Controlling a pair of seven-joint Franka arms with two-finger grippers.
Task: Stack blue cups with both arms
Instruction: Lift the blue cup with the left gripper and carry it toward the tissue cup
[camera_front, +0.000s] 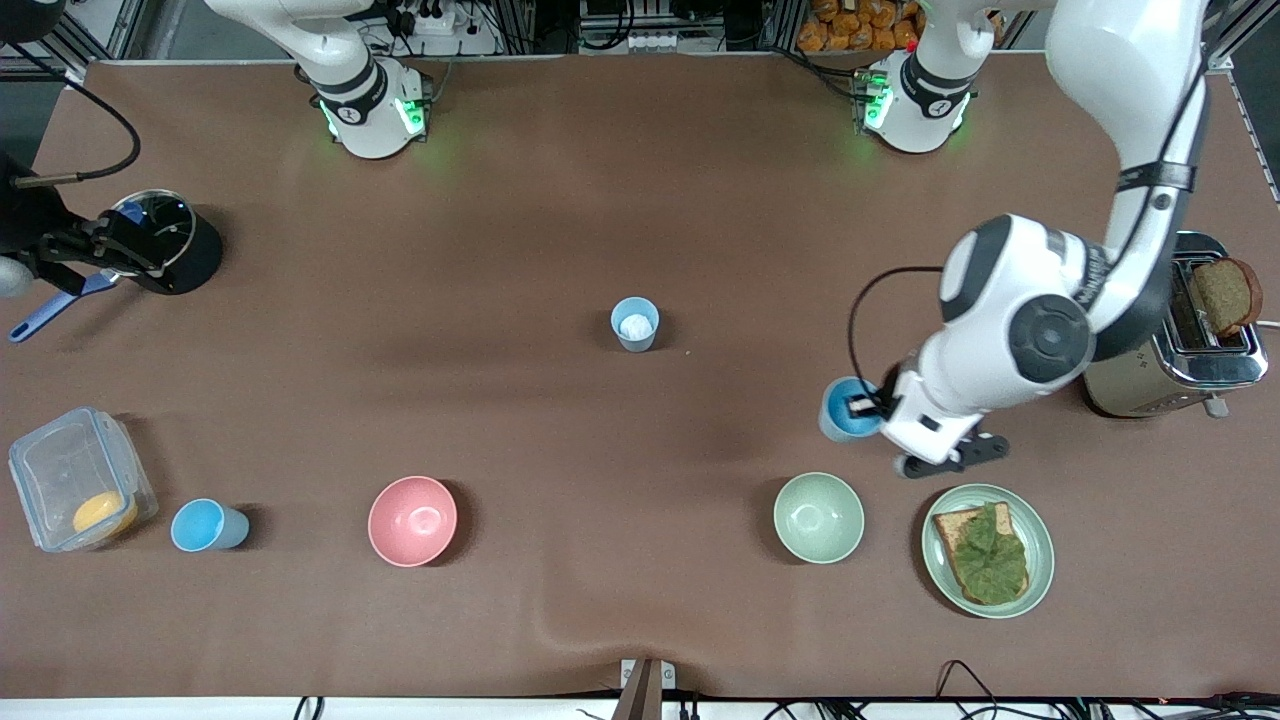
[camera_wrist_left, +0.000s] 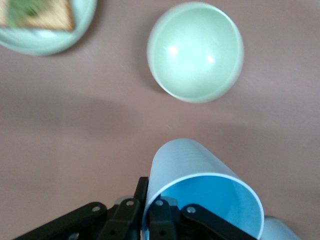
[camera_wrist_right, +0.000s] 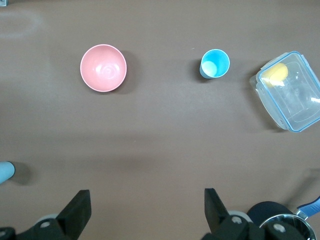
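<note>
Left pincer grips an empty blue cup by its rim above the desk near the empty green bowl; right pincer open over the pot; paler cup mid-desk, third cup beside the lidded box holding something yellow.

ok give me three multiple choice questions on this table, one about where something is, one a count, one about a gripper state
1. Where is the plate with the toast and leaf?
A. toward the left arm's end of the table
B. toward the right arm's end of the table
C. inside the clear container

2. How many blue cups show in the front view?
A. one
B. two
C. three

3. What is the left gripper doing?
A. open over the pink bowl
B. shut on a blue cup
C. shut on the pot handle

Answers:
1 A, the plate lies beside the pale green bowl.
2 C, the middle cup, the cup by the container, and the held cup.
3 B, the left gripper grips that cup's rim.
</note>
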